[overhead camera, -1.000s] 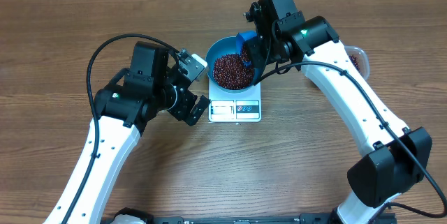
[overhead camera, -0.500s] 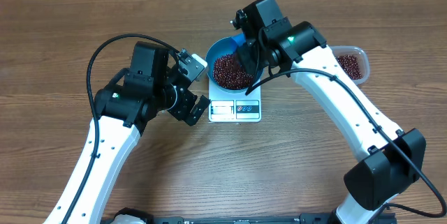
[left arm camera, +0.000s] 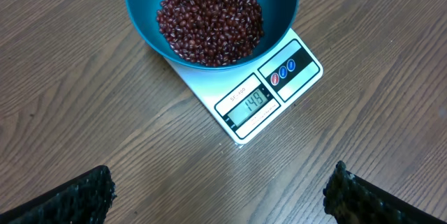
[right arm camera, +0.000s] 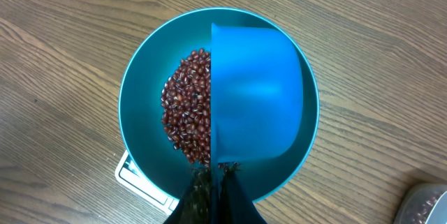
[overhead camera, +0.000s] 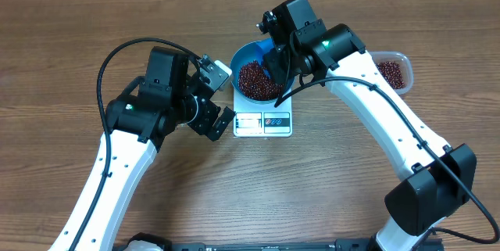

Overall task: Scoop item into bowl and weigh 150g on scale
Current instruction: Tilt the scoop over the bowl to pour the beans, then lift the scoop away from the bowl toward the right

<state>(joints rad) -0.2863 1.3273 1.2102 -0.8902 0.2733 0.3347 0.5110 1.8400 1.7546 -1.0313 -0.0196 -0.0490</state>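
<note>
right gripper (right arm camera: 213, 185) has its fingers pinched together on the handle of the little blue scoop (right arm camera: 255, 105), which is tipped mouth-down over the bowl (right arm camera: 140, 133). the beans (left arm camera: 209, 21) are heaped inside the bowl, and the bowl sits on the scale (left arm camera: 202, 84). the display (left arm camera: 248, 103) looks like 149, so i'd call this nearly done, maybe just a few more beans to trickle in. left gripper (left arm camera: 220, 196) is spread wide with nothing in it, hanging just beside the scale. the clear tub (overhead camera: 394, 69) off to the right has beans left in it. compared to a second ago, the right arm has swung further over the bowl and uncovered the tub. the left arm hasn't budged.
</note>
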